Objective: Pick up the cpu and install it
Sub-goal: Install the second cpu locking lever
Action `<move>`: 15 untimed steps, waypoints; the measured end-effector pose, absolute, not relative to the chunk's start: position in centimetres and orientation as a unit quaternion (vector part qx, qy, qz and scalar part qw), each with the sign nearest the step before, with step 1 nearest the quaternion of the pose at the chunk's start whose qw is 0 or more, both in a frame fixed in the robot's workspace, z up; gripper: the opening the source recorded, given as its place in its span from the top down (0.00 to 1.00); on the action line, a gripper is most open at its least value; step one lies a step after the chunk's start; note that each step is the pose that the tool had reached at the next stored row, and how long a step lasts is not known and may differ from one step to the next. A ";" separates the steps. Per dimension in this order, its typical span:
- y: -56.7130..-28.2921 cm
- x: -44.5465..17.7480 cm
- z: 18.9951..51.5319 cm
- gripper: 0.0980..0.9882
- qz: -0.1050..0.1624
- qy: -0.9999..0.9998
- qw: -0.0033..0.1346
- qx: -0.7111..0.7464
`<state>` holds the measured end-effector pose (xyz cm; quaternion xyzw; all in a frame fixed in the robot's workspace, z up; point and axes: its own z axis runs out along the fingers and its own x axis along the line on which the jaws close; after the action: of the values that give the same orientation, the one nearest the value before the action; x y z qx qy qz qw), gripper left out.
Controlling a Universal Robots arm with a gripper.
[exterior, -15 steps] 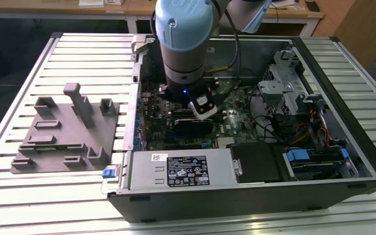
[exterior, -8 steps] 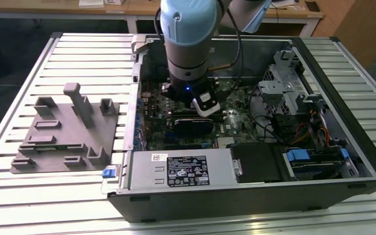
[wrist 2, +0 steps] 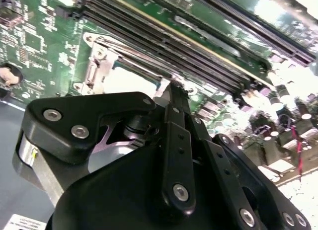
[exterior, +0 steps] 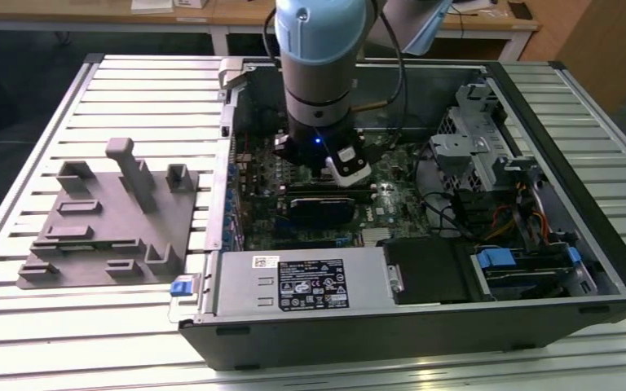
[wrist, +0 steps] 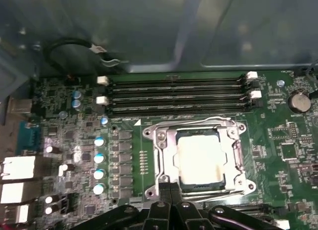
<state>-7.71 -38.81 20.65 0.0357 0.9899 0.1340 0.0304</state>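
1. The small flat square cpu with a pale silvery metal top point(wrist: 201, 159) lies inside the metal socket frame point(wrist: 164, 158) on the green motherboard point(wrist: 69, 140), just beside the row of long black memory slots point(wrist: 174, 96). In the second wrist view its bright top point(wrist 2: 130, 81) shows just past the fingertips.
2. The black end effector point(wrist: 170, 188) hangs at the near edge of the socket frame. Its two fingers point(wrist: 164, 190) stand together with nothing between them; they grip no part.
3. In the exterior view the arm reaches down into the open black computer case point(exterior: 574, 269), which rests on the slatted metal tabletop point(exterior: 128, 81). The grey plastic fixture plate with raised blocks point(exterior: 107, 220) lies to the exterior view's left of the case, well apart from the end effector point(exterior: 341, 175).
4. Judgement: the cpu appears to sit flat in the socket. For good seating, its edges should lie level inside the frame on all sides, with no corner raised. Any press should be straight down and light, since a tilted chip could bend socket contacts.
5. A white label point(exterior: 313, 285) sits on the grey power supply housing; its print cannot be made out
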 end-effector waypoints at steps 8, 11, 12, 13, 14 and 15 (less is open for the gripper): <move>-37.9 -6.3 20.6 0.99 0.129 0.990 0.031 0.037; -37.3 -6.0 20.6 0.99 0.125 0.991 0.031 0.037; -37.2 -5.9 20.6 0.99 0.123 0.991 0.031 0.037; -37.0 -5.8 20.6 0.99 0.120 0.992 0.031 0.037; -36.8 -5.7 20.6 0.99 0.118 0.992 0.031 0.037; -36.7 -5.6 20.6 0.99 0.116 0.992 0.031 0.037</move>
<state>-5.58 -36.67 20.56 0.0366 0.9921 0.1161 0.0312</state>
